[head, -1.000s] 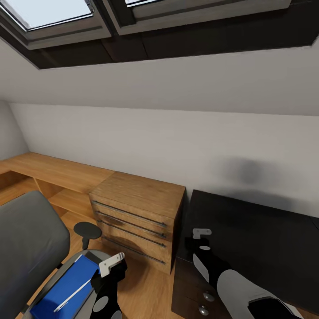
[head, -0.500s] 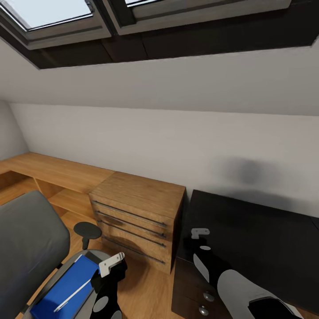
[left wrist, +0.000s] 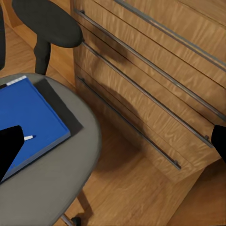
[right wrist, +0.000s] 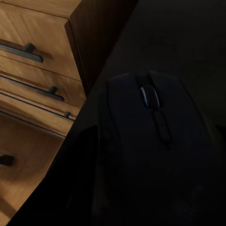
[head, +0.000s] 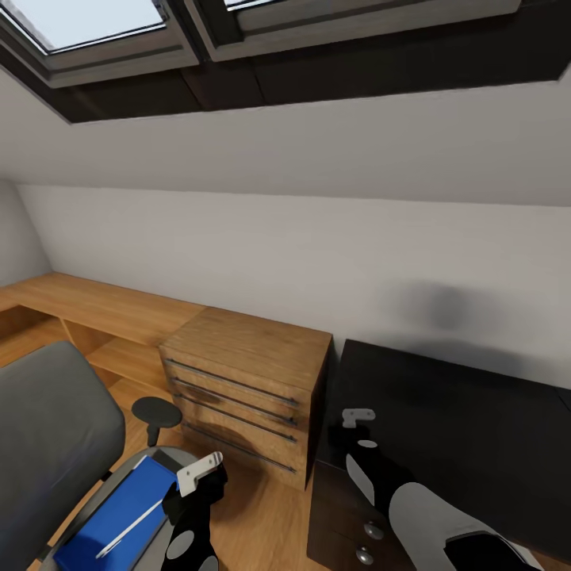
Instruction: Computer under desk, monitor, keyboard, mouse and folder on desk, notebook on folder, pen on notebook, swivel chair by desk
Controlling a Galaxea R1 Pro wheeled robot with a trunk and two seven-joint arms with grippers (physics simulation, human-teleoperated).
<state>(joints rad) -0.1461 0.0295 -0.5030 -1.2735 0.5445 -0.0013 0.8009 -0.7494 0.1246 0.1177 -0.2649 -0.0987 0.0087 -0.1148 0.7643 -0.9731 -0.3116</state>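
Observation:
A blue folder (head: 139,488) lies on the grey seat (left wrist: 70,165) of the swivel chair (head: 47,444) at the lower left, with a white pen (head: 131,529) on top of it. My left gripper (head: 198,474) hangs open just right of the folder, above the seat's edge; its fingers (left wrist: 9,146) stand far apart. My right gripper (head: 358,415) is over the near left corner of the black desk (head: 460,428). A black mouse (right wrist: 155,141) sits right in front of the right wrist camera, seemingly held. The monitor, keyboard, computer and notebook are out of view.
A wooden chest of drawers (head: 246,373) stands between the chair and the desk. A low wooden shelf bench (head: 87,305) runs along the wall at left. The chair's black armrest (head: 156,411) rises near the chest. The desk has knobbed drawers (head: 365,531). A sloped ceiling with skylights hangs overhead.
My right gripper has shifted slightly to the left over the desk corner. The left gripper, chair and folder are where they were.

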